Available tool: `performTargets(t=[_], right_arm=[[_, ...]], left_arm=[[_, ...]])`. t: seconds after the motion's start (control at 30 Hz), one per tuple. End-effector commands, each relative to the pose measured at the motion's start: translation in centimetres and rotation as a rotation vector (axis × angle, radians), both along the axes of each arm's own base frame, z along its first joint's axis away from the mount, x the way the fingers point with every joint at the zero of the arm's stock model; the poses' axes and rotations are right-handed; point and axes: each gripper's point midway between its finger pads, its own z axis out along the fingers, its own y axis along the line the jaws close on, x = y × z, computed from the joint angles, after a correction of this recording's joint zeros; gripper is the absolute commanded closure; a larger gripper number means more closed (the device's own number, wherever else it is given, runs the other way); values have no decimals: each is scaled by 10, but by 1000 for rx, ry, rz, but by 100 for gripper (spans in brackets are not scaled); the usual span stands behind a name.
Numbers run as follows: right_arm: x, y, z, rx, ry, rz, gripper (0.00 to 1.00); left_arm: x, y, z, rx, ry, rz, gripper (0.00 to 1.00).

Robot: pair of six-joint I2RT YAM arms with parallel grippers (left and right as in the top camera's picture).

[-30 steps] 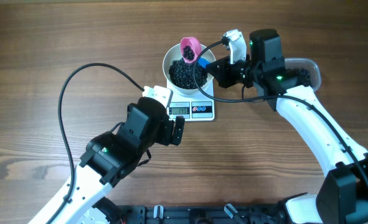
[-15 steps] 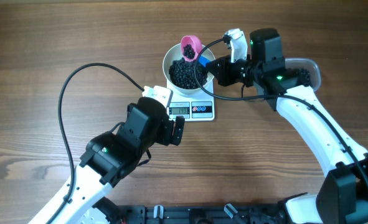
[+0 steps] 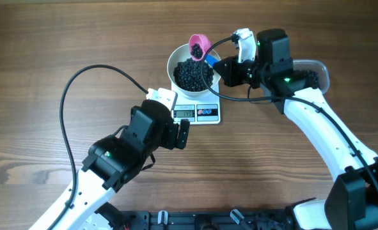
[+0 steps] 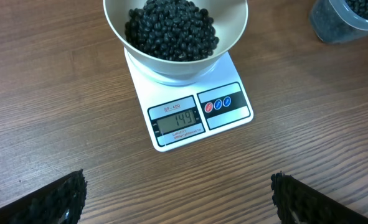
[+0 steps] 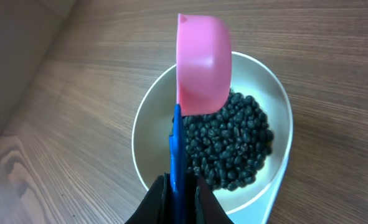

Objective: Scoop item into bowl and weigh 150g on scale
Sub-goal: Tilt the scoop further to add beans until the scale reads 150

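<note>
Right tool [image 5: 179, 186] gripping pink scoop [image 5: 202, 62] above bowl [image 5: 147, 127], clear tub [image 4: 349, 22] near scale [image 4: 228, 74]

The right tool [image 5: 177, 186] pinches the blue handle [image 5: 177, 143] of a pink scoop [image 5: 202, 62], whose cup is turned on its side above the white bowl [image 5: 146, 124]. Black beans [image 5: 233, 143] fill the bowl, which stands over the wooden counter [image 5: 96, 112].

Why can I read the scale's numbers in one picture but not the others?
Left wrist view: the scale is close and sharp, so its display reads clearly. Overhead view: that display is too small to read. Right wrist view: the display is out of frame.
</note>
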Motion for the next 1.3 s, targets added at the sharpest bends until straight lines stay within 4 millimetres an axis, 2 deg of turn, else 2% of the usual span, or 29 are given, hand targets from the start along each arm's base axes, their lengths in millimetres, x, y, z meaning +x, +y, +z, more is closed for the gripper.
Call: performTargets(t=[0.0,0.07,0.13,0.23,0.33,0.4,0.47,0.57,1.27], right_arm=[[-4,8,4,31,1,53,96],[6,-6,-3,-17,14,-59,96],[-2,5,2,22,9,28,96],[6,-6,-3,-22,14,-55,96],[-5,9,4,33,5,56,96],[2,-1,-2,9,34,-33,96],[-4,7,2,57,54,1,96],[0,1,-1,36,57,-38,96],[0,2,0,57,75,-52,96]], left_arm=[[1,0,2,3,-7,-11,0],[1,0,2,3,-7,-11,0],[1,0,2,3,-7,-11,0],[1,0,2,3,-7,-11,0],[1,0,2,3,-7,-11,0],[1,0,2,3,-7,-11,0],[1,0,2,3,-7,-11,0],[1,0,2,3,-7,-11,0],[1,0,2,3,-7,-11,0]])
